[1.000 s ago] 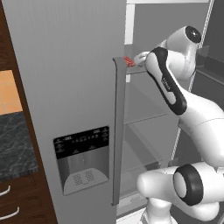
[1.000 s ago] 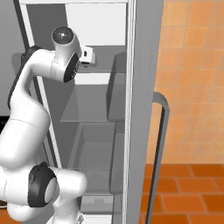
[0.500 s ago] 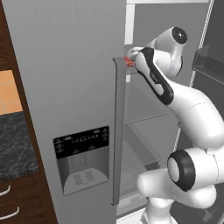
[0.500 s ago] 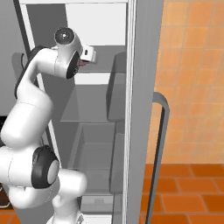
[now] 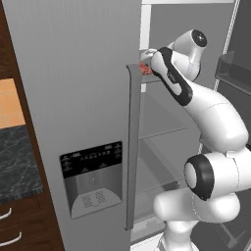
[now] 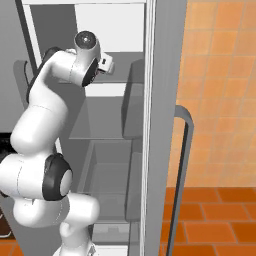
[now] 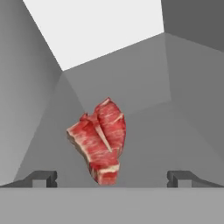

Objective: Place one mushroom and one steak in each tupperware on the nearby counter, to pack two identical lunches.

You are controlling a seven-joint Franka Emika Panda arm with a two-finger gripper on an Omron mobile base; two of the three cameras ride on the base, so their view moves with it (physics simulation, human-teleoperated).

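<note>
Red-pink marbled steak (image 7: 99, 143) is lying on a grey fridge shelf (image 7: 148, 131), showing between the two dark fingertips (image 7: 43, 178) of the pincer (image 7: 111, 179). The pincer is standing released, jaws spread wide and apart from the meat on both sides. In the left base view the white arm (image 5: 206, 112) is reaching into the open fridge beside the grey door (image 5: 73, 98), with the steak (image 5: 144, 68) just visible at the shelf edge.
</note>
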